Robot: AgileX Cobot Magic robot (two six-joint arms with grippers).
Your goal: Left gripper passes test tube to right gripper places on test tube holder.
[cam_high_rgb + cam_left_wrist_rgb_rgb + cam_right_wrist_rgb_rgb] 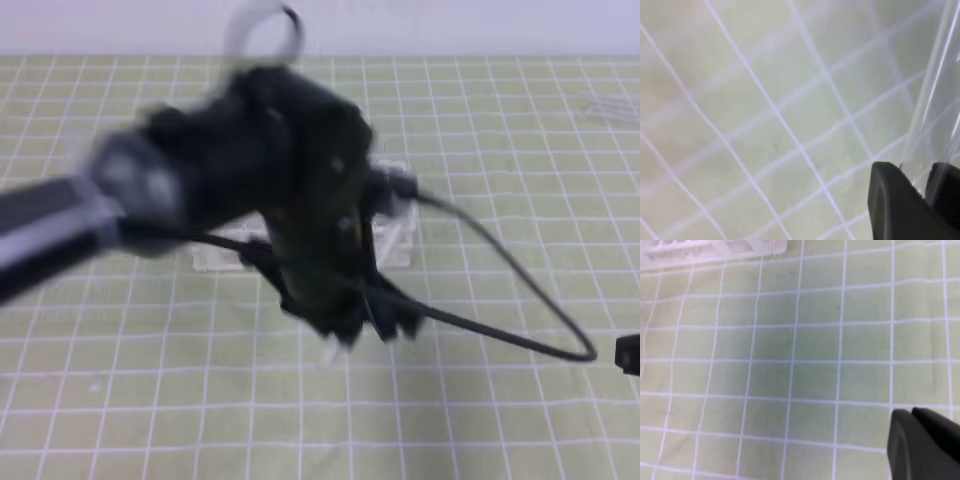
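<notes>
Closest to the lens in the left wrist view, the two black fingers of the left gripper [925, 187] fill the lower right corner, pinched on the foot of the test tube [932, 100], whose clear glass rises from between them toward the upper right edge of the picture, above the mat. In the high view the same gripper [350, 315] is a dark blur at the end of a black arm with a grey collar that comes in from the left edge, fingers pointing down near the middle of the mat; the tube cannot be made out there. Behind that arm the white test tube holder [395, 240] is mostly hidden, only pale parts of its frame showing on either side; whether any tube stands in its holes cannot be told. The right wrist view catches a corner of the rack's lattice [715, 250] at the top left edge. The right gripper [920, 440] sits in the lower right corner of that view, its black fingers pressed together with nothing between them, hanging over bare mat well apart from the rack. In the high view only a small dark piece shows at the right edge. A black cable [520, 290] loops from the left arm out to the right. The light green mat [480, 420] with white grid lines covers the table, open in front and on the right; a pale wall runs along the back.
</notes>
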